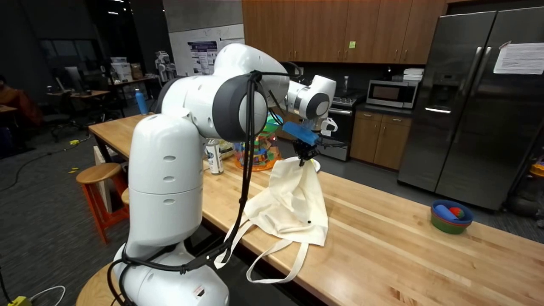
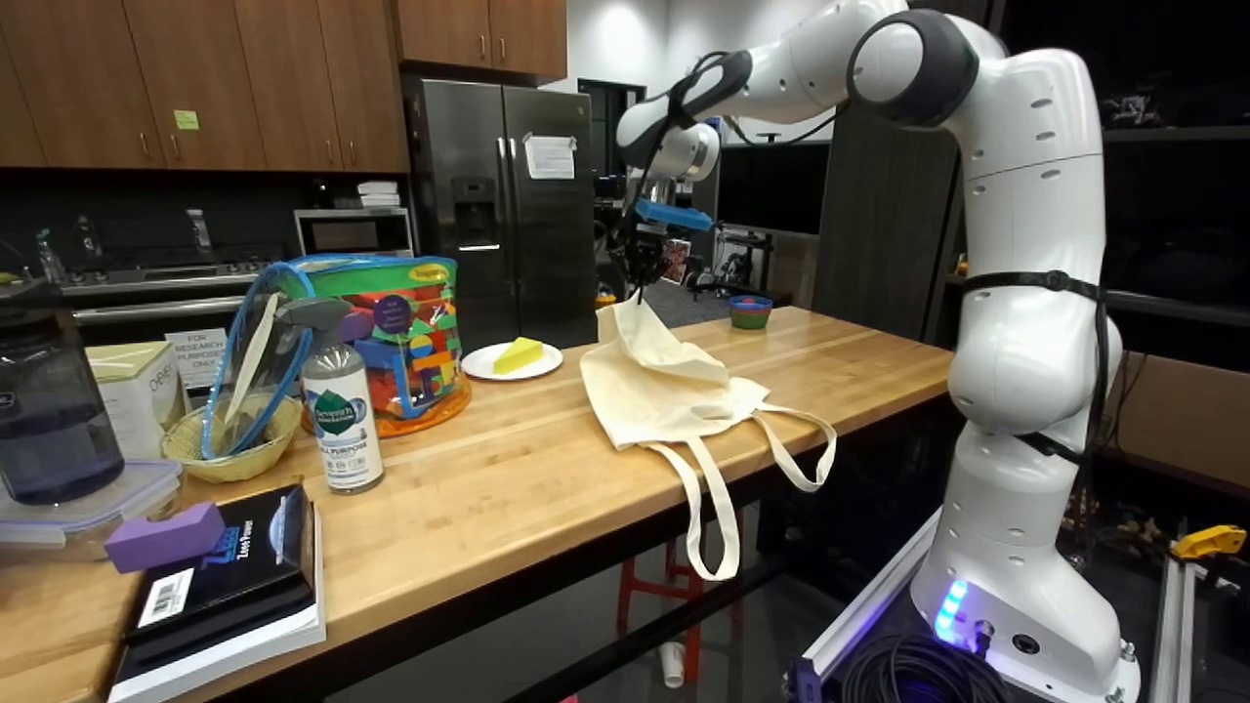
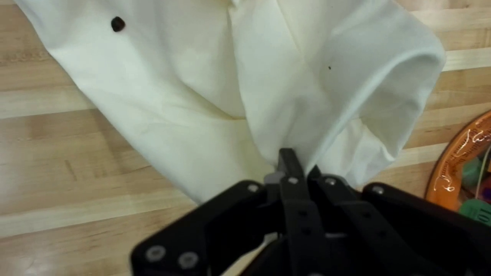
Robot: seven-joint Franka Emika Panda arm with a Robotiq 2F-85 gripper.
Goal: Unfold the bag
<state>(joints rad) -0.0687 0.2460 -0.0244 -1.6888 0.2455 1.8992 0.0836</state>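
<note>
Gripper [image 3: 301, 161] pinches bag [image 1: 293, 204] | straps [image 1: 298, 262] overhang table edge [image 2: 527, 535] | long axis seemingly crosswise

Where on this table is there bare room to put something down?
Bare tabletop lies between the cloth bag and the bowls, and between the cloth bag and the spray bottle. That end is crowded: toy bag, basket, jar.

Bag [image 1: 293, 204] is presenting matt, creased cloth; tabletop [image 1: 395, 238] is showing smooth, semi-gloss wood w/ grain. Arm shell [image 1: 163, 168] is displaying a smooth, glossy fin.; gripper [image 3: 302, 165] is showing matt surfs. w/ metal-looking screws [image 3: 188, 260]. Fridge doors [image 1: 488, 127] are reflecting light as glossy metal.
</note>
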